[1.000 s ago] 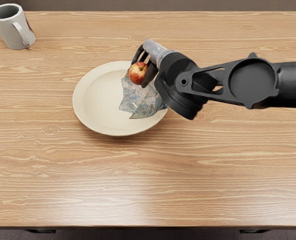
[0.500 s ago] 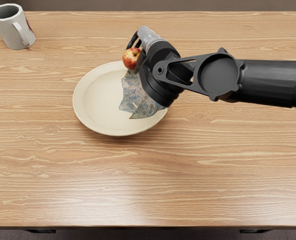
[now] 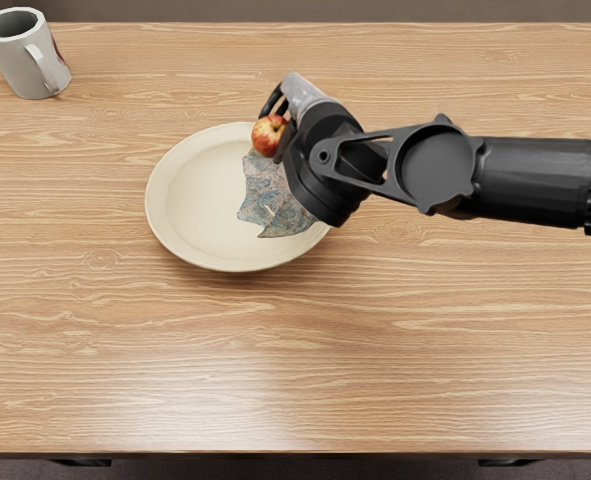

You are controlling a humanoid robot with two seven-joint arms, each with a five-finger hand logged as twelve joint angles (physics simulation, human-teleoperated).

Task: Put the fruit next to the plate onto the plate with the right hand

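Currently the apple (image 3: 268, 134) is pinched in the curled fingers of the right robot hand (image 3: 293, 108) and held over the far right rim of the plate (image 3: 187, 200), just above a crumpled grey object (image 3: 267, 196) lying in the plate. The fruit is best carried over the bare left part, lowered until supported, then released. No clear long axis is shown by the nearly round apple, and its stem end cannot be made out.
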